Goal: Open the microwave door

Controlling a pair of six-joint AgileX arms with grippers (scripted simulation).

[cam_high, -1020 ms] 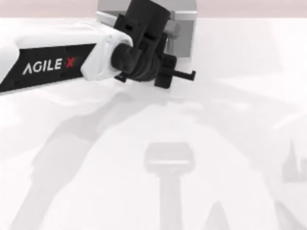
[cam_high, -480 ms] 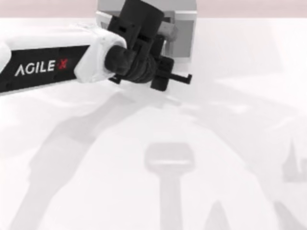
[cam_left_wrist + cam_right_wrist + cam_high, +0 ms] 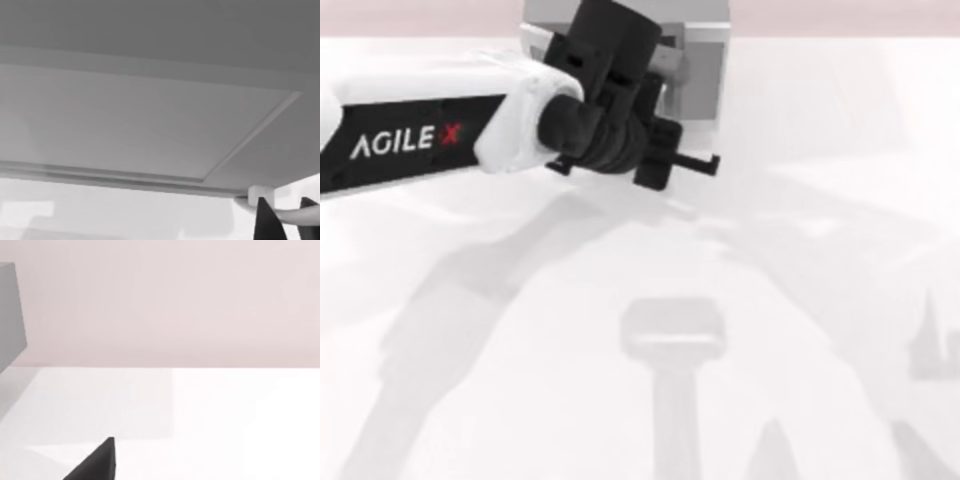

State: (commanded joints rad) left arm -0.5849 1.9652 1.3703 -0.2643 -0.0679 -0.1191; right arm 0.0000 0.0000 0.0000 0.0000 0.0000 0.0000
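Observation:
The silver-grey microwave (image 3: 705,25) stands at the table's far edge, centre. Its grey door (image 3: 700,85) faces the table, and my left arm hides part of it. In the left wrist view the door (image 3: 150,125) with its darker window fills the picture, close up. The pale bar handle (image 3: 260,194) runs along the door's edge. My left gripper (image 3: 287,222) has its two dark fingertips close on either side of that bar and is shut on it. Seen from above, the left gripper (image 3: 670,150) is right in front of the microwave.
My right arm is parked outside the top view. Its wrist view shows one dark fingertip (image 3: 102,462) far to one side, the white table (image 3: 200,415), a pink wall and a corner of the microwave (image 3: 10,315). Arm shadows lie across the table (image 3: 670,340).
One second ago my left arm and gripper were slightly farther right. They shifted a little left and away from the microwave, and have held still for the last half second.

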